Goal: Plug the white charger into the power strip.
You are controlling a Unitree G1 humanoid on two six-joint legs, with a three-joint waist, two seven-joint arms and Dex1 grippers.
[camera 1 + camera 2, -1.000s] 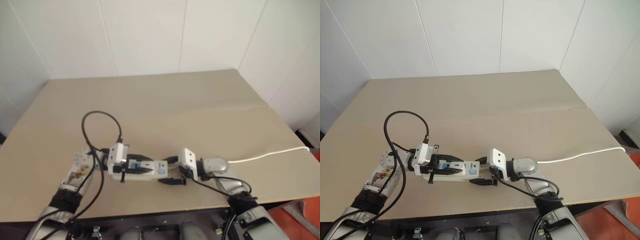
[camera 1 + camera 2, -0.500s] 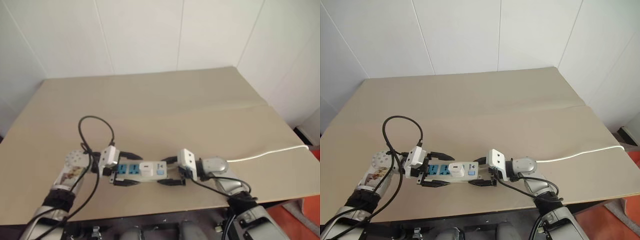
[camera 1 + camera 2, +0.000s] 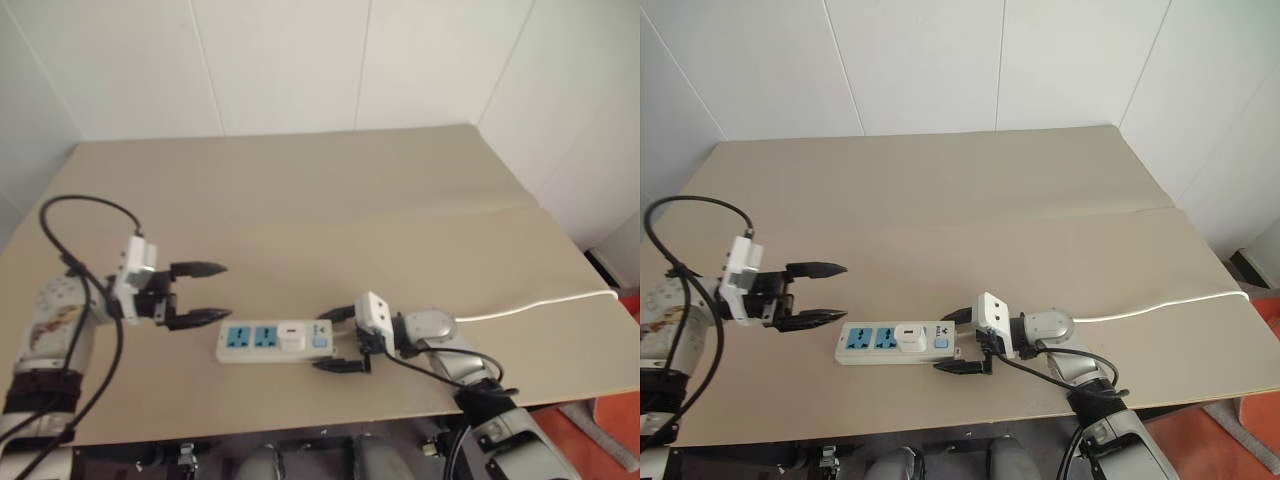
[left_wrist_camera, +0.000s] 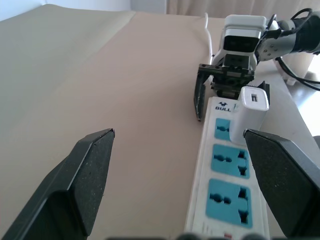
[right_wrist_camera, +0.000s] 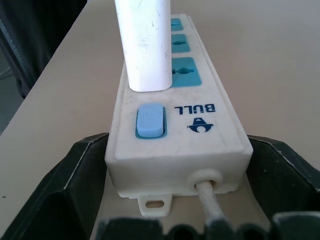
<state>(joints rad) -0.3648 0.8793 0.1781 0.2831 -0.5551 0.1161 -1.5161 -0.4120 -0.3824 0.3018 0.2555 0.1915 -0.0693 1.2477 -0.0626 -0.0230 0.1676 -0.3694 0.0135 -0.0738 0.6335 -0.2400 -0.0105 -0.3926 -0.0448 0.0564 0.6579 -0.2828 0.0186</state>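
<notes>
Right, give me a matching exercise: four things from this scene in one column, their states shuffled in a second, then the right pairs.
Things:
1. white charger
2. left pincer
3. right pincer
4. power strip

States:
A. open, off to the strip's free end, holding nothing
B. stands plugged in next to the switch
C. straddles the strip's cable end
D. lies flat on the table

Pairs: 1-B, 2-A, 3-C, 4-D

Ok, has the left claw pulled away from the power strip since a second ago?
Yes. The left claw, open, has backed off to the robot's left of the power strip, leaving the white charger standing in the socket nearest the switch.
</notes>
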